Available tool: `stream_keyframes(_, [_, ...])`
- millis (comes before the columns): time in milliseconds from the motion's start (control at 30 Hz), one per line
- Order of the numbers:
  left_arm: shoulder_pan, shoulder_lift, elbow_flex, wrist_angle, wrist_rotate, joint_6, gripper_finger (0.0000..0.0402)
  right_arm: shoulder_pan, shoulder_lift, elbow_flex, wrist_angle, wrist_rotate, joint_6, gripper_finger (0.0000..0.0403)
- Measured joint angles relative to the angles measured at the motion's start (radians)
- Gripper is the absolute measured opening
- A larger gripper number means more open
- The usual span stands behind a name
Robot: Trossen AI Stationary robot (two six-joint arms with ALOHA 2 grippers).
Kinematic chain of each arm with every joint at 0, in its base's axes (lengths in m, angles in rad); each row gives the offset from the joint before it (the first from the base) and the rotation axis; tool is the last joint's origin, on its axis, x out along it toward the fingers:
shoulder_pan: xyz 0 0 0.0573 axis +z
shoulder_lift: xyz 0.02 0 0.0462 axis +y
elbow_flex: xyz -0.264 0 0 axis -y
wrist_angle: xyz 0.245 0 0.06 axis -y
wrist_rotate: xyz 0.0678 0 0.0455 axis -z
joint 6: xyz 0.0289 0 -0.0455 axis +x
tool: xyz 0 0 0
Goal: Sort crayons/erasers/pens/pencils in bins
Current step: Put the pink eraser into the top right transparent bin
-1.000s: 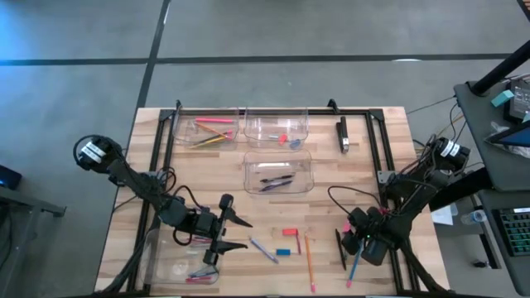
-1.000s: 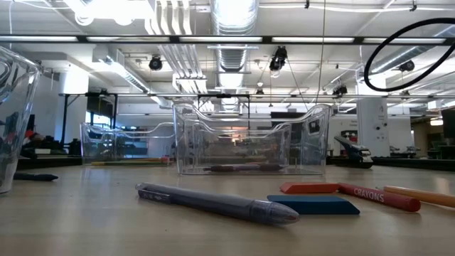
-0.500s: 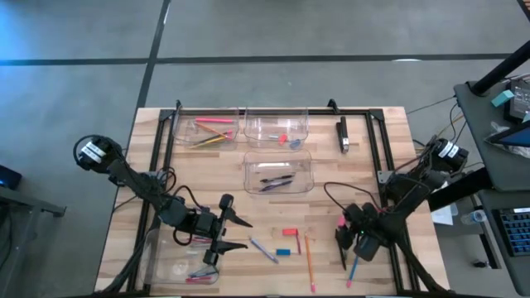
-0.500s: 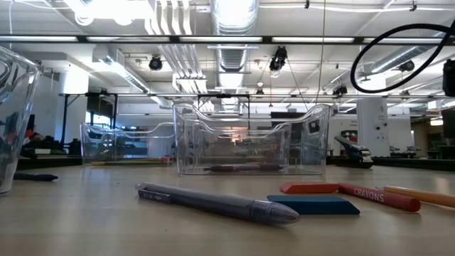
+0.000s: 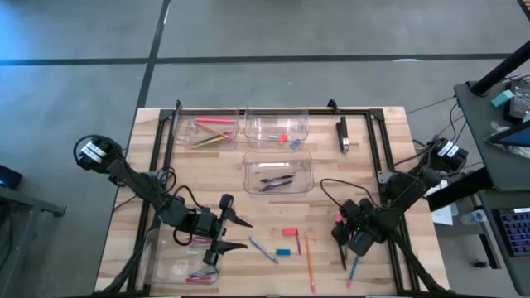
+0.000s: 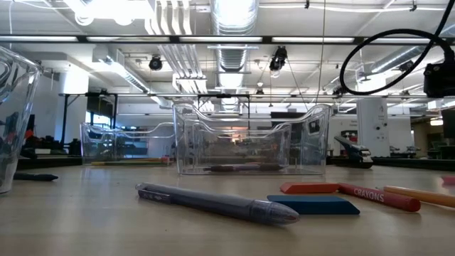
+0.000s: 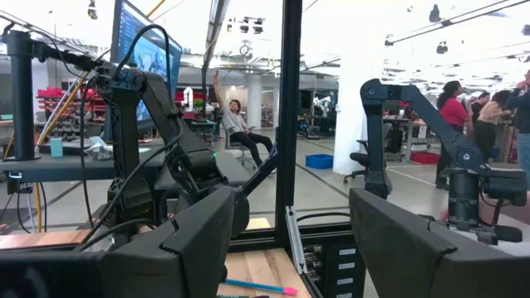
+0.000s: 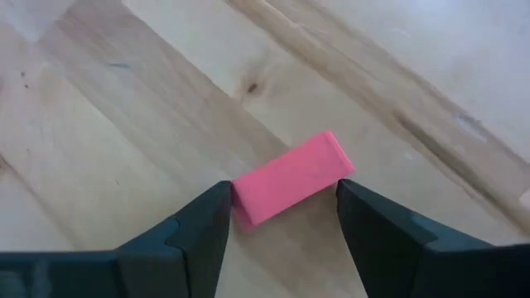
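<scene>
A chunky pink eraser [image 8: 291, 175] is clamped between the right gripper [image 5: 341, 229]'s dark fingers above the pale, grained wooden table [image 5: 389, 149], with a black pen [image 5: 343, 255] and pink-tipped blue stick just beside, while the left gripper [image 5: 236, 233] waits open near a clear plastic bin [image 5: 166, 266].

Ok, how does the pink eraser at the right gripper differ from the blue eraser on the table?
The pink eraser sits clamped between the right gripper's jaws; the blue eraser lies free on the table. In colour, the first is pink, the second blue. Both are small blocks outside the bins.
</scene>
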Motion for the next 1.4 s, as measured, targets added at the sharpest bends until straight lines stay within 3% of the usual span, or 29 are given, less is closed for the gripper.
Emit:
stream_keyframes(467, [0.0, 0.0, 0.0, -0.008, 0.0, 0.0, 0.0225, -0.053, -0.069, -0.003, -0.037, 0.081, -0.035, 0.0214])
stream_keyframes(733, [0.0, 0.0, -0.001, -0.007, 0.0, 0.0, 0.0225, -0.116, -0.062, -0.003, -0.054, 0.072, -0.078, 0.0238])
stream_keyframes(867, [0.0, 0.0, -0.001, -0.008, 0.0, 0.0, 0.0225, -0.125, -0.058, -0.003, -0.055, 0.017, -0.138, 0.0249])
stream_keyframes(1133, [0.0, 0.0, -0.001, -0.008, 0.0, -0.004, 0.0225, -0.126, -0.073, -0.007, -0.05, -0.012, -0.306, 0.0242])
stream_keyframes(1400, [0.0, 0.0, -0.002, -0.016, 0.0, -0.022, 0.0225, -0.126, -0.234, -0.099, 0.054, -0.008, -0.373, 0.0222])
